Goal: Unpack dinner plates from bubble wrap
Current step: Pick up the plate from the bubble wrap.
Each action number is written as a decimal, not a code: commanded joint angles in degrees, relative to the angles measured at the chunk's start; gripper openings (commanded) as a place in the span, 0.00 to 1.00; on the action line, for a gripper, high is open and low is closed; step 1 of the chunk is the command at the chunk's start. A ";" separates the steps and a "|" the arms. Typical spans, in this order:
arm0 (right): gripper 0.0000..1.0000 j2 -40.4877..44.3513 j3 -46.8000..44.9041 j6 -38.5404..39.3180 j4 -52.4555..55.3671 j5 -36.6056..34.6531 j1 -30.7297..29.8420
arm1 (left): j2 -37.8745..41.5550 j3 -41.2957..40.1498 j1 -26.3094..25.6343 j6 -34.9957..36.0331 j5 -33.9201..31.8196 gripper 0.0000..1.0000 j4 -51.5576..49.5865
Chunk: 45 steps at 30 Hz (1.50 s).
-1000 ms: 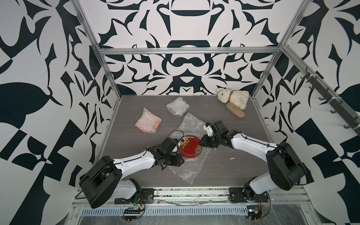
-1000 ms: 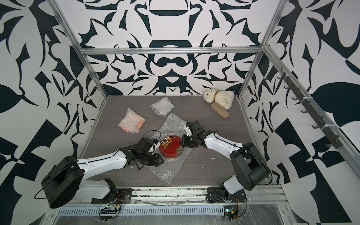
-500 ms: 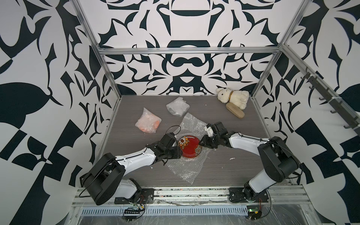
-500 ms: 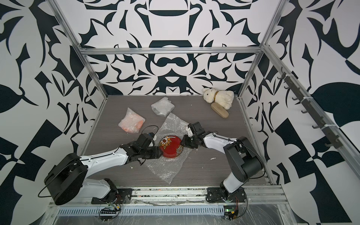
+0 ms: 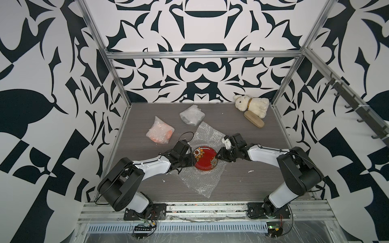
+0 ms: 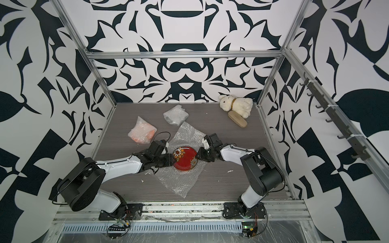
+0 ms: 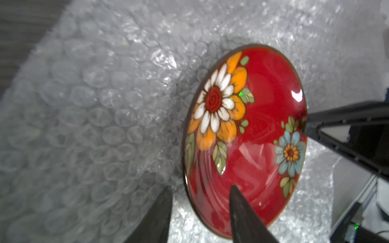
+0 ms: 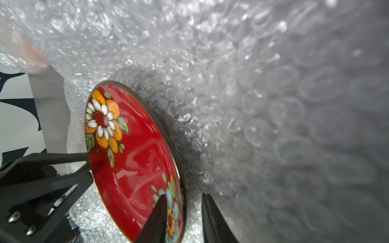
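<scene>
At the left rim of the dark red floral plate [image 5: 205, 158], parted jaws of the left gripper [image 5: 191, 161] – one finger over the glossy inner face, the other outside on the bubble wrap sheet [image 5: 200, 183]. Seen from the left wrist, a strip of wrap between that outer finger [image 7: 156, 214] and the rim. Straddling, not clamped.

Much the same at the right rim for the right gripper [image 5: 219, 156]: part open, one finger [image 8: 156, 218] across the blue flower, the other just beside the rim and apart from it. Nothing gripped by either.

Plate face up on the spread sheet, mid-table – both arms low over the grey table [image 5: 242, 181].

Further out, far left: orange-tinted wrapped bundle [image 5: 160, 132]. Right of it, a whitish wrapped bundle [image 5: 192, 115], contents unclear. Far right corner: white plush rabbit [image 5: 252, 105], with tan brush [image 5: 253, 122] just beside it on the near side.
</scene>
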<state>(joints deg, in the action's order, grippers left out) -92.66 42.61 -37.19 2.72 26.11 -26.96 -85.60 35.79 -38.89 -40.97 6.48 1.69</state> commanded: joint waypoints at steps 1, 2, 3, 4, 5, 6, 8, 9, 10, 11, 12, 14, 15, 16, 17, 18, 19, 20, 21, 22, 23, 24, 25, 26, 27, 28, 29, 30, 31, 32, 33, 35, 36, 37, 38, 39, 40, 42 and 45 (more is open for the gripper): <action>0.33 -0.36 -0.66 -0.78 -2.46 2.03 0.43 | -1.10 1.11 1.20 -0.47 0.59 0.38 2.24; 0.33 -0.69 -0.76 -0.85 -2.86 2.50 0.49 | -1.37 1.04 1.50 -0.64 0.70 0.36 2.66; 0.33 -1.04 -0.80 -0.87 -3.21 2.95 0.59 | -1.58 1.00 1.83 -0.76 1.03 0.34 3.02; 0.33 -1.32 -0.86 -1.03 -3.53 3.28 0.68 | -1.80 0.96 2.05 -0.81 1.24 0.32 3.35; 0.33 -1.65 -0.94 -1.07 -3.91 3.71 0.76 | -1.92 1.00 2.15 -0.86 1.43 0.32 3.69; 0.33 -1.88 -1.03 -1.26 -4.41 4.09 0.87 | -2.17 0.95 2.20 -0.78 1.68 0.31 4.11; 0.33 -2.45 -1.34 -1.57 -5.61 5.02 1.11 | -2.93 1.04 2.33 -0.78 2.58 0.29 4.99; 0.33 -2.67 -1.55 -1.95 -6.40 5.54 1.26 | -3.41 1.11 2.40 -0.78 3.08 0.29 5.43; 0.33 -2.93 -1.70 -2.22 -7.01 5.98 1.38 | -3.89 1.28 2.42 -0.69 3.57 0.28 5.82; 0.33 -3.17 -1.87 -2.35 -7.57 6.35 1.54 | -4.36 1.49 2.47 -0.67 3.86 0.27 5.86; 0.33 -3.37 -2.00 -2.63 -8.34 6.94 1.57 | -4.86 1.67 2.50 -0.61 4.25 0.26 5.95; 0.31 -3.73 -2.34 -3.19 -9.73 8.05 1.65 | -5.57 1.90 2.46 -0.60 5.08 0.25 6.36; 0.31 -3.87 -2.43 -3.39 -10.18 8.41 1.65 | -5.91 1.94 2.51 -0.67 5.49 0.25 6.52; 0.30 -3.94 -2.53 -3.56 -10.67 8.75 1.65 | -6.12 2.00 2.51 -0.60 6.08 0.25 6.71; 0.30 -3.95 -2.69 -3.60 -10.96 8.91 1.65 | -6.40 2.08 2.51 -0.51 6.64 0.25 6.94; 0.30 -3.93 -2.86 -3.85 -11.32 9.20 1.65 | -6.74 2.14 2.51 -0.47 7.28 0.25 7.27; 0.29 -3.96 -3.03 -3.99 -11.88 9.54 1.65 | -7.06 2.17 2.51 -0.36 7.87 0.25 7.63; 0.28 -3.94 -3.14 -4.10 -12.14 9.74 1.65 | -7.29 2.18 2.51 -0.25 8.40 0.24 7.74; 0.27 -3.94 -3.23 -4.23 -12.26 9.84 1.65 | -7.59 2.46 2.50 -0.25 8.69 0.24 7.69; 0.26 -3.72 -3.31 -4.23 -12.45 10.05 1.69 | -7.82 2.59 2.51 -0.16 9.14 0.23 7.71; 0.24 -3.53 -3.41 -4.31 -12.73 10.18 1.65 | -7.91 2.71 2.51 -0.08 9.28 0.23 7.67; 0.21 -3.08 -3.56 -4.40 -12.83 10.28 1.69 | -7.92 2.79 2.51 -0.15 9.21 0.23 7.54; 0.19 -2.72 -3.65 -4.36 -12.83 10.21 1.65 | -7.84 2.72 2.51 -0.10 9.10 0.23 7.49; 0.17 -2.26 -3.74 -4.30 -12.62 10.13 1.65 | -7.75 2.71 2.51 -0.07 8.85 0.23 7.18; 0.13 -1.82 -3.76 -4.30 -12.49 9.97 1.69 | -7.52 2.77 2.51 0.01 8.28 0.24 6.65; 0.11 -1.36 -3.81 -4.27 -12.17 9.78 1.74 | -7.32 2.83 2.50 0.18 7.88 0.26 6.15; 0.10 -0.95 -3.76 -4.25 -11.92 9.55 1.71 | -7.25 2.86 2.51 0.40 7.31 0.29 5.69; 0.07 -0.51 -3.76 -4.27 -11.76 9.32 1.79 | -7.08 2.79 2.50 0.54 6.73 0.31 5.02; 0.06 -0.17 -3.72 -4.29 -11.52 9.31 1.96 | -6.87 2.65 2.51 0.70 6.13 0.34 4.51; 0.06 0.08 -3.76 -4.21 -11.43 9.31 1.98 | -6.81 2.68 2.51 0.92 5.58 0.36 3.97; 0.05 0.41 -3.72 -4.16 -11.26 9.34 2.04 | -6.63 2.54 2.50 1.04 4.74 0.40 3.23; 0.04 0.76 -3.67 -4.08 -10.90 9.40 2.32 | -6.33 2.18 2.51 1.33 3.73 0.44 2.47; 0.03 0.94 -3.66 -3.95 -10.74 9.40 2.35 | -6.10 1.88 2.51 1.49 3.20 0.47 2.22; 0.02 1.06 -3.76 -3.94 -10.60 9.31 2.52 | -5.83 1.59 2.51 1.42 2.63 0.50 2.10; 0.02 1.13 -3.80 -3.93 -10.50 9.31 2.70 | -5.62 1.25 2.51 1.42 2.25 0.53 1.87; 0.02 1.25 -3.88 -3.94 -10.45 9.31 2.87 | -5.27 0.85 2.51 1.50 1.70 0.56 1.65; 0.02 1.38 -3.94 -4.03 -10.37 9.33 3.09 | -5.05 0.56 2.51 1.51 1.14 0.59 1.41; 0.03 1.84 -4.10 -3.91 -10.11 9.23 3.48 | -4.56 -0.08 2.49 1.42 -0.45 0.60 0.74; 0.03 2.44 -4.11 -3.63 -9.47 9.14 4.06 | -4.00 -0.87 2.51 1.17 -2.27 0.60 -0.10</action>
<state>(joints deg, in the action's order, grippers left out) -92.75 38.70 -41.82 -7.64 35.59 -23.68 -89.76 37.08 -36.51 -40.25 8.32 7.44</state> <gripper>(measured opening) 0.107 0.601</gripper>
